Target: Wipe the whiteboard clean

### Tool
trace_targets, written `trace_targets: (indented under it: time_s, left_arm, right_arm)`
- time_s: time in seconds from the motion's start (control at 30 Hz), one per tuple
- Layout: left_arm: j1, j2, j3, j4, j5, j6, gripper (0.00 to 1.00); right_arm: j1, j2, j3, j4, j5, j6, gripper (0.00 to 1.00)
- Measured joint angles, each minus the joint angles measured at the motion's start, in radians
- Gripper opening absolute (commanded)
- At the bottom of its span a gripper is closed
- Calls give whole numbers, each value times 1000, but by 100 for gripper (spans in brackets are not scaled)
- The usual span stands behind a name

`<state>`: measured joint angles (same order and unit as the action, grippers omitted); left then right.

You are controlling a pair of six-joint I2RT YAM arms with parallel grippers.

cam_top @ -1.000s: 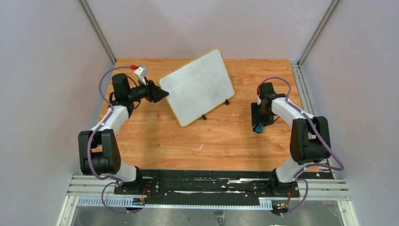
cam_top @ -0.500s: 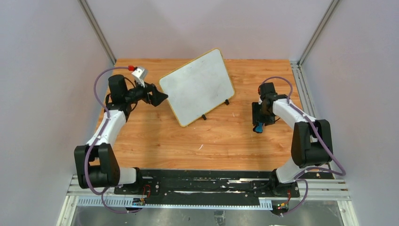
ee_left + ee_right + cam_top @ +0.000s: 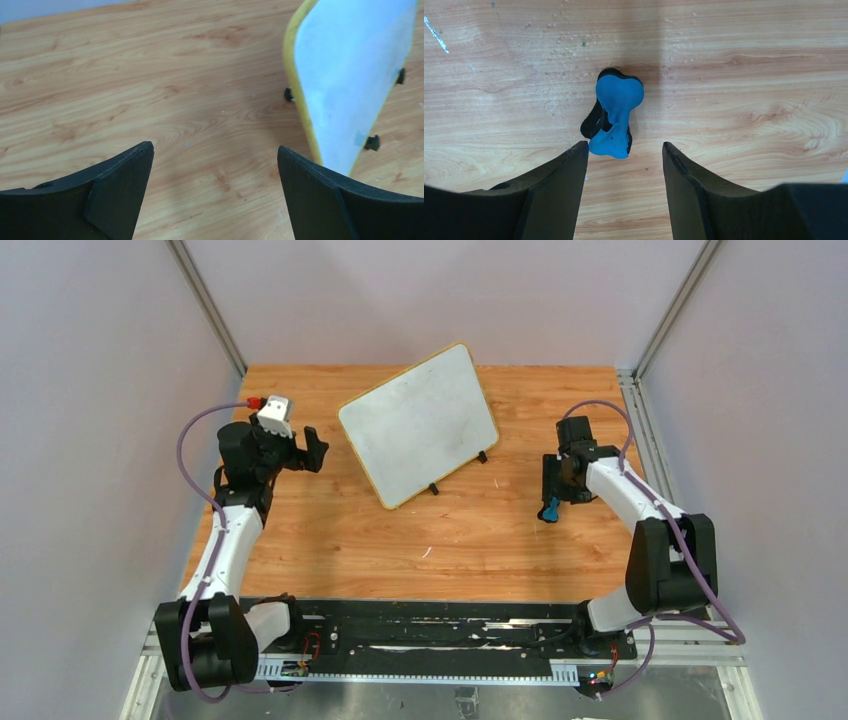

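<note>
The whiteboard (image 3: 418, 423), white with a thin yellow frame and small black feet, stands tilted at the back middle of the wooden table; its surface looks smudged grey with no writing. In the left wrist view the whiteboard (image 3: 350, 75) is at the upper right. My left gripper (image 3: 318, 448) hangs open a short way left of the board's left edge, with nothing between its fingers (image 3: 120, 185). On the right, a blue eraser with a black pad (image 3: 548, 510) lies on the table. My right gripper (image 3: 625, 145) is open just over it, and the eraser (image 3: 616, 112) lies just beyond the fingertips.
Grey walls and metal posts (image 3: 205, 305) close in the table on the left, back and right. A metal rail (image 3: 630, 405) runs along the table's right edge. A small white fleck (image 3: 427, 552) lies near the front middle.
My left gripper, which was at the whiteboard's left corner, has opened wide and drawn back to the left. The board stays in place. The right gripper has barely shifted.
</note>
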<state>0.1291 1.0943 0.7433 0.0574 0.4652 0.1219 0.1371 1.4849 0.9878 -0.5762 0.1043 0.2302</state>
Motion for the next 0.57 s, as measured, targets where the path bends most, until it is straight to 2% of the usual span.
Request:
trace_targets:
  time_s: [0.23,0.57]
  left_arm:
    - [37,5,-47,-2,-87,21,98]
    - [47,42,-136,19,-113,35,98]
  right_arm:
    - [0,-6,-4,2,13,6,56]
    - [0,-42,-24,27,13,6,54]
